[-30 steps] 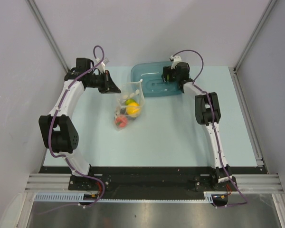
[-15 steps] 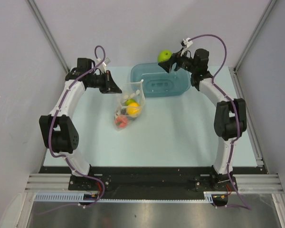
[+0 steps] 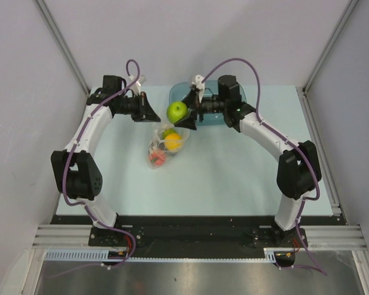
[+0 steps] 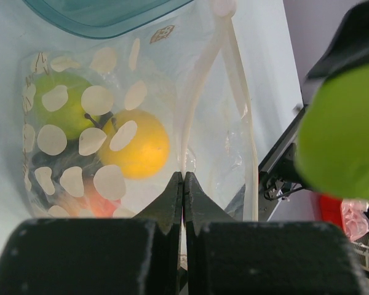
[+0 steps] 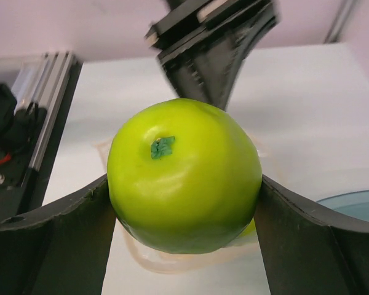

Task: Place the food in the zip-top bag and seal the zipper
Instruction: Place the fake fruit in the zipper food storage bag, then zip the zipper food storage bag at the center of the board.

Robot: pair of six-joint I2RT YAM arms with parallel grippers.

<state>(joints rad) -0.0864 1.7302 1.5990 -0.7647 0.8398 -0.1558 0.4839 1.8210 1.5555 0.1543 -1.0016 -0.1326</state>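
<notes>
My right gripper (image 3: pixel 179 114) is shut on the green apple (image 3: pixel 177 112) and holds it in the air just above the mouth of the zip-top bag (image 3: pixel 165 142); the apple fills the right wrist view (image 5: pixel 184 175). My left gripper (image 4: pixel 183 178) is shut on one strip of the zipper (image 4: pixel 200 92) and holds the mouth open. Inside the bag lie the green pear (image 4: pixel 64 104), the orange (image 4: pixel 135 144) and the red-orange peach (image 4: pixel 95 203). A dark shape beneath them may be the grape bunch. The apple also shows at the right of the left wrist view (image 4: pixel 344 135).
The teal tub (image 3: pixel 177 93) stands at the back of the table just behind the bag, partly under my right arm; its rim shows in the left wrist view (image 4: pixel 98 9). Grey walls close in the table on both sides.
My right gripper lifted the green apple out of the tub and swung it left, to just above the bag's mouth. My left gripper kept its hold on the bag.
</notes>
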